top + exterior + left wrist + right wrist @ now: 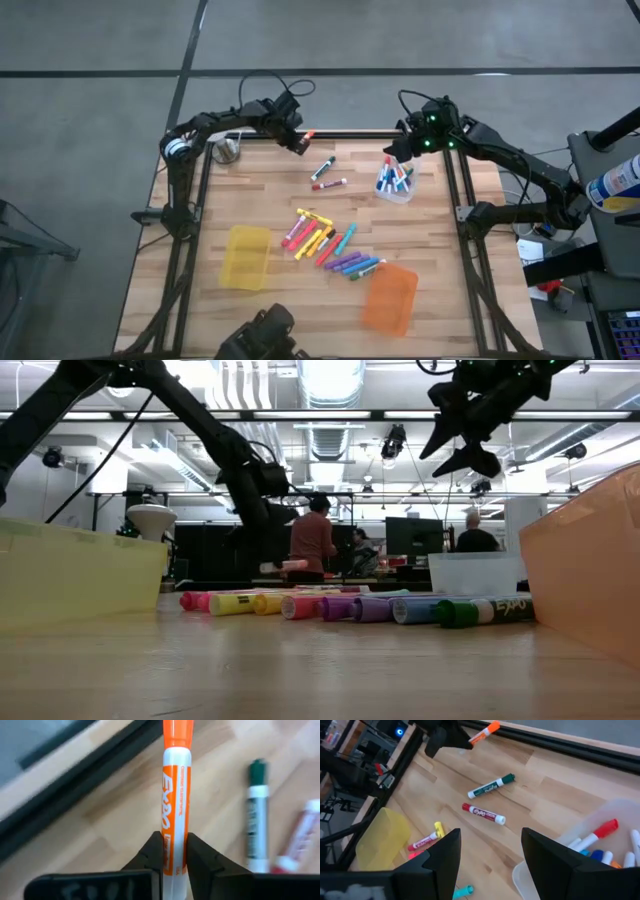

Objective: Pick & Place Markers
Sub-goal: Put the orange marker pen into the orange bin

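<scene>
At the surface's (pixel 260 200) far edge, the left fingers (pixel 172 852) are pinching an orange marker (pixel 176 795) by its tail; it could pivot loose. The right fingers (pixel 490 855) are hanging spread over the clear bin (pixel 395 192).

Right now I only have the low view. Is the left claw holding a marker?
Observer: Yes, the left claw is shut on an orange marker, as its wrist view shows.
Operator: Any loose ones near it?
Observer: A green marker and a red marker lie on the wood close by.
Operator: And the right claw?
Observer: The right claw is open and empty, over the clear bin, which holds several markers.
</scene>
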